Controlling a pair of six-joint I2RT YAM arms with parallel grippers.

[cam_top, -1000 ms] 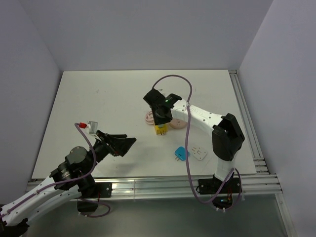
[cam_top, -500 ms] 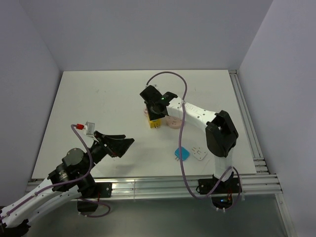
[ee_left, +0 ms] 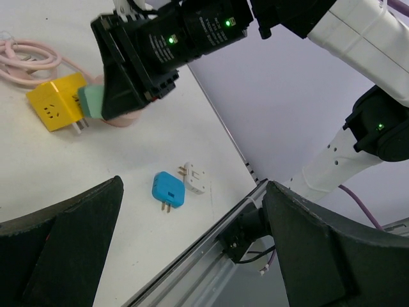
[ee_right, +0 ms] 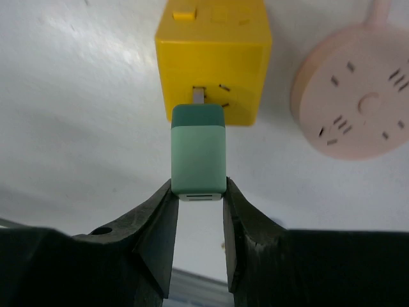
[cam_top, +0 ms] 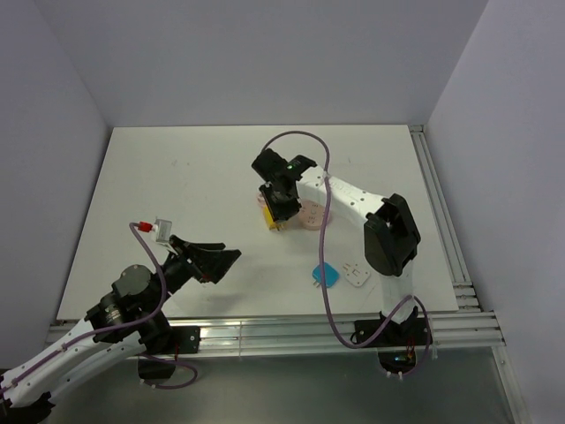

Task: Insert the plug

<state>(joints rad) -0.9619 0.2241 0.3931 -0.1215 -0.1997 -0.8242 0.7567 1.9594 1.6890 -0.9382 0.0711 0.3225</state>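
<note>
My right gripper (ee_right: 199, 192) is shut on a green plug (ee_right: 199, 150), gripping its rear end between both fingers. The plug's front meets the face of a yellow socket cube (ee_right: 214, 61); a metal prong shows at the slot. From above, the right gripper (cam_top: 281, 205) sits over the yellow cube (cam_top: 273, 220) near the table's middle. In the left wrist view the green plug (ee_left: 91, 102) presses against the yellow cube (ee_left: 56, 110). My left gripper (cam_top: 216, 259) hangs open at the near left, its fingers (ee_left: 70, 243) spread with nothing between them.
A round pink socket (ee_right: 358, 105) with its coiled pink cord (ee_left: 25, 57) lies right beside the yellow cube. A blue plug (cam_top: 325, 275) and a white plug (cam_top: 357, 276) lie near the front edge, close to the right arm's base. An aluminium rail (cam_top: 309, 329) runs along the near edge.
My right gripper has turned a little with the green plug, and the yellow cube has shifted left with it. The left arm has barely moved.
</note>
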